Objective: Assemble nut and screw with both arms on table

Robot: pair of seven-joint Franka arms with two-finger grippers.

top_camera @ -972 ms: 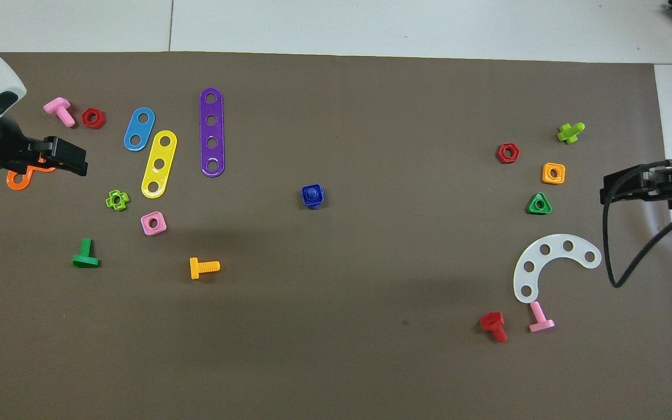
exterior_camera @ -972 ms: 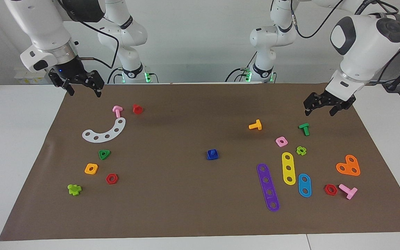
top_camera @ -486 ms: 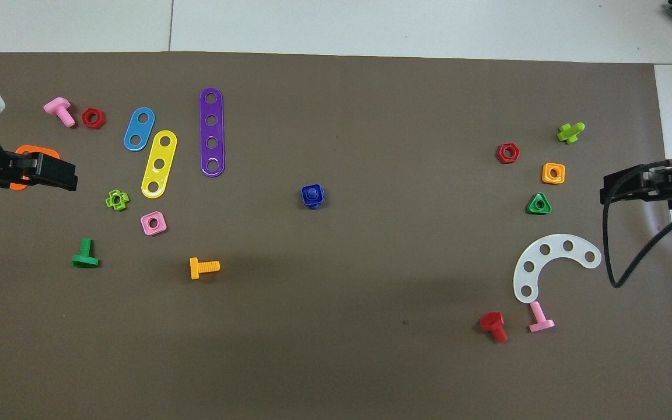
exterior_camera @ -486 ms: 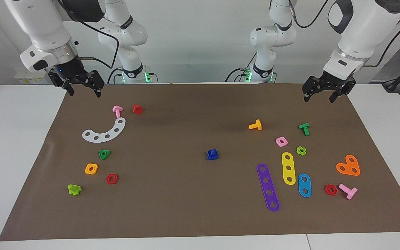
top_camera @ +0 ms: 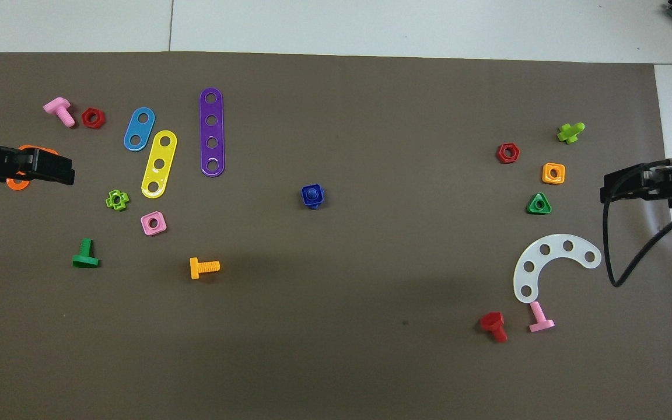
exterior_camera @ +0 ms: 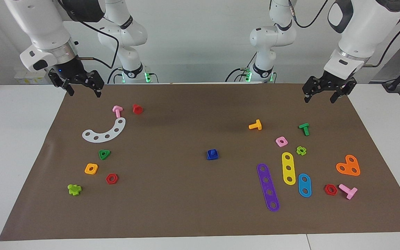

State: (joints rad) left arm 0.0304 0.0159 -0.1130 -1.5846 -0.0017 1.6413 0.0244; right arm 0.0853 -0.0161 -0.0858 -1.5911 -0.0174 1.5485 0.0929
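In the overhead view the left hand (top_camera: pixel 50 167) is covering part of the orange plate (top_camera: pixel 18 182), and the picture's edges are cutting off both arms. The screw (exterior_camera: pixel 213 152) is seemingly sitting in the nut (exterior_camera: pixel 212 156), hiding its shaft.

nut (exterior_camera: pixel 212 156) on the screw at mat (exterior_camera: pixel 172 208) centre, other pieces spread toward both arms' ends of the table (exterior_camera: pixel 12 139)

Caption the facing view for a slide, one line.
Blue nut sits threaded on its screw mid-mat; left gripper and right gripper hang open, empty.
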